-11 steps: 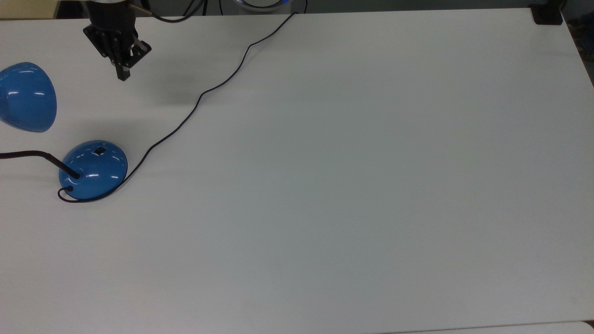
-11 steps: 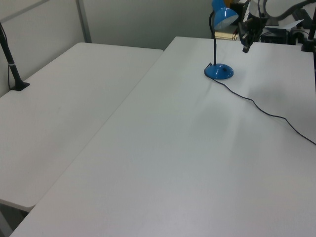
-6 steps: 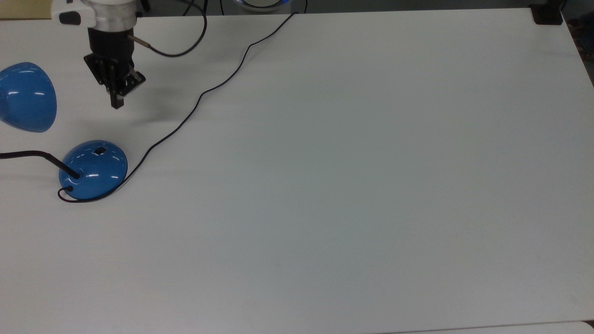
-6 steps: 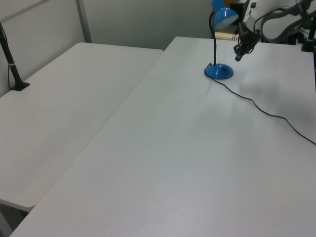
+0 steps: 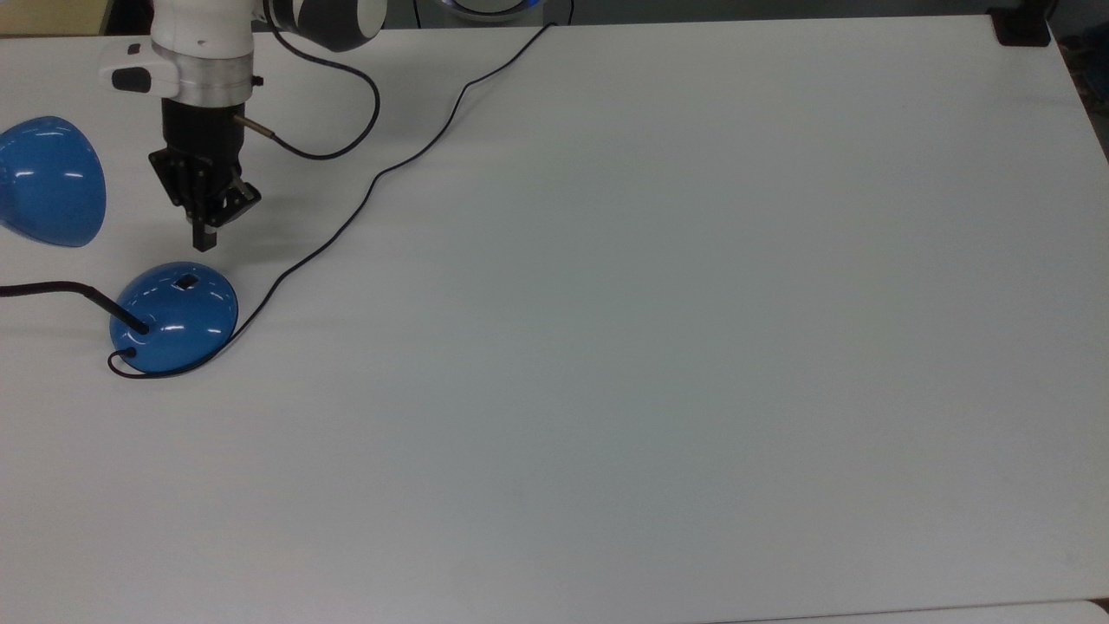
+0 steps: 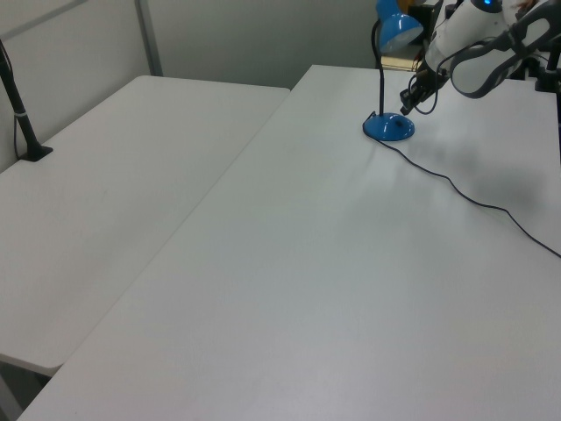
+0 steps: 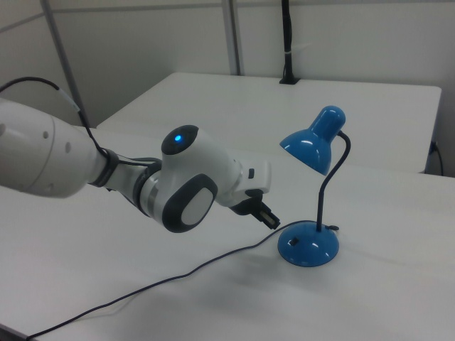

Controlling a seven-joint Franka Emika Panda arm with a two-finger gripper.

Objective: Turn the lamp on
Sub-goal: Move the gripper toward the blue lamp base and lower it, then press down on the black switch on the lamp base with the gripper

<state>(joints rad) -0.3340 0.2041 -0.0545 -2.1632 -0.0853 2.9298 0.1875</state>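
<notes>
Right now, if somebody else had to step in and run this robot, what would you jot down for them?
Gripper: fingers together, holding nothing, hanging just short of the lamp base, not touching it.
Lamp: upright on the white table, near the top view's left edge; shade unlit.
Switch: small black rocker on top of the base, on the side facing the gripper.
Cord: trails across the table, beside the approach path.
Done: approach. Left: press the switch, probably a short push down.

The lamp (image 7: 310,241) is glossy blue, with a black neck, black switch and black cord (image 5: 364,195). The arm (image 7: 85,170) is white with grey joints and a blue light; its gripper (image 5: 204,243) is black. The table (image 5: 650,347) is plain white.
</notes>
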